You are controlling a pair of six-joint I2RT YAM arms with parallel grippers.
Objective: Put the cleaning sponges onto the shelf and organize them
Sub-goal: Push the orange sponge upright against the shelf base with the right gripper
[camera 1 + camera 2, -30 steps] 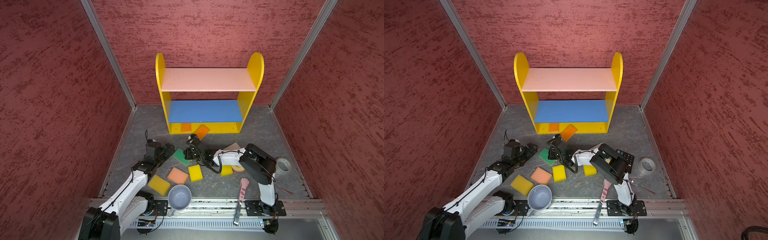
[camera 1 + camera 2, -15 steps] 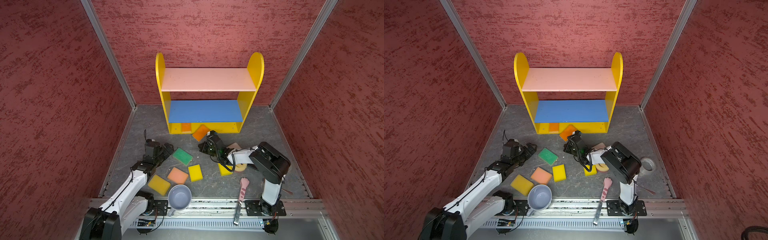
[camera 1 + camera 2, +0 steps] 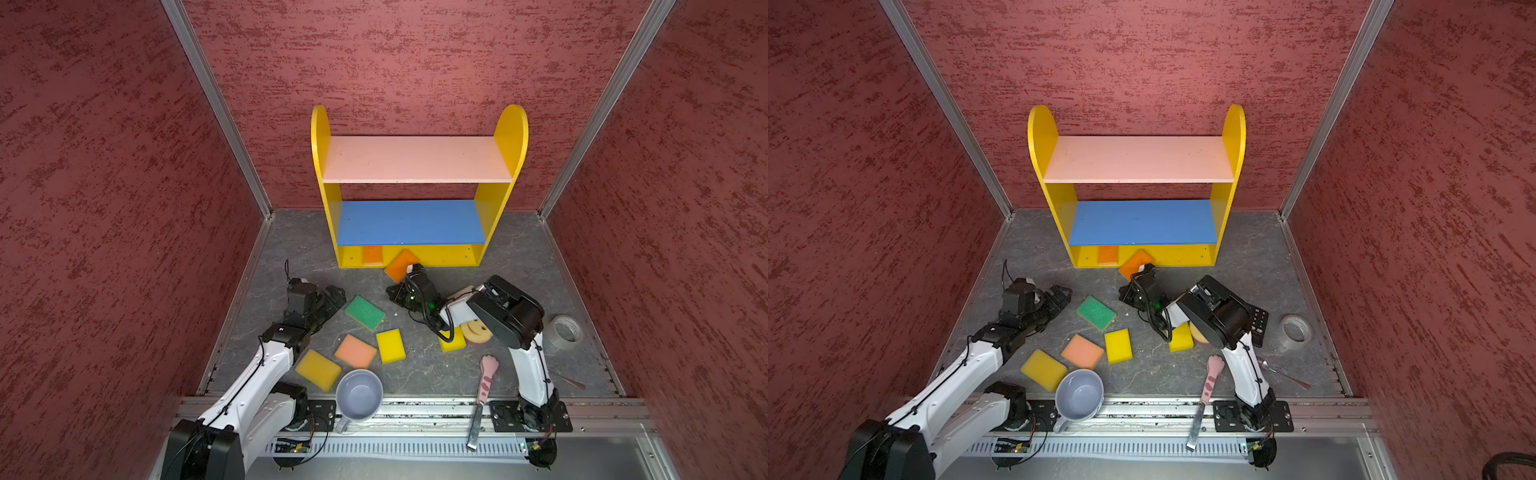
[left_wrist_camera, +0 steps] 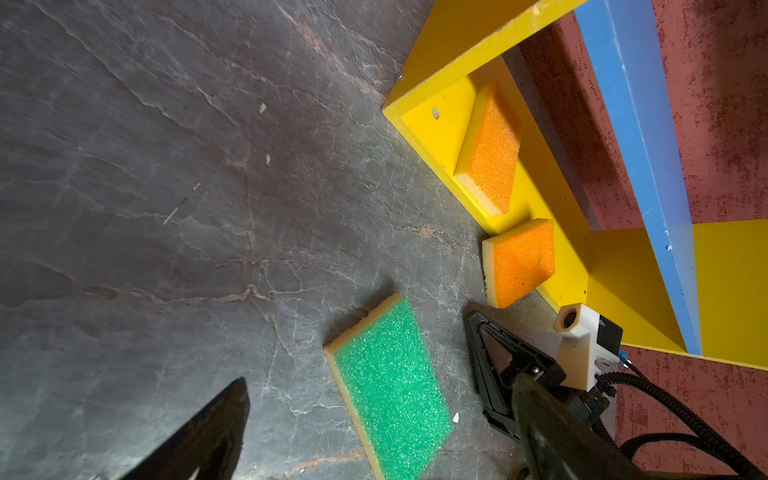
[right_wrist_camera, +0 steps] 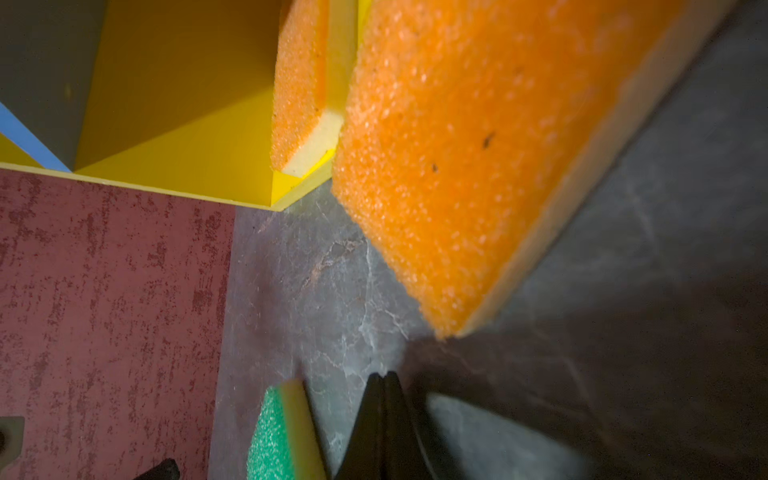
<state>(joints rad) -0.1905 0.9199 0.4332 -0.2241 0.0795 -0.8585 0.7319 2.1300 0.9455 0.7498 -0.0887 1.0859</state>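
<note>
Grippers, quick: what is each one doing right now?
Left gripper: open, holding nothing.
Right gripper: shut, holding nothing.

2 overheads, 2 close-ups toward shelf [image 3: 415,160]

We see white links and black joints on the left arm [image 3: 266,370] and the right arm [image 3: 530,370]. A ribbed black cable [image 3: 430,326] loops at nine o'clock of the right elbow, beside a green light [image 3: 432,306]. The right gripper [image 5: 383,377] is black, tapering and possibly matte.
</note>
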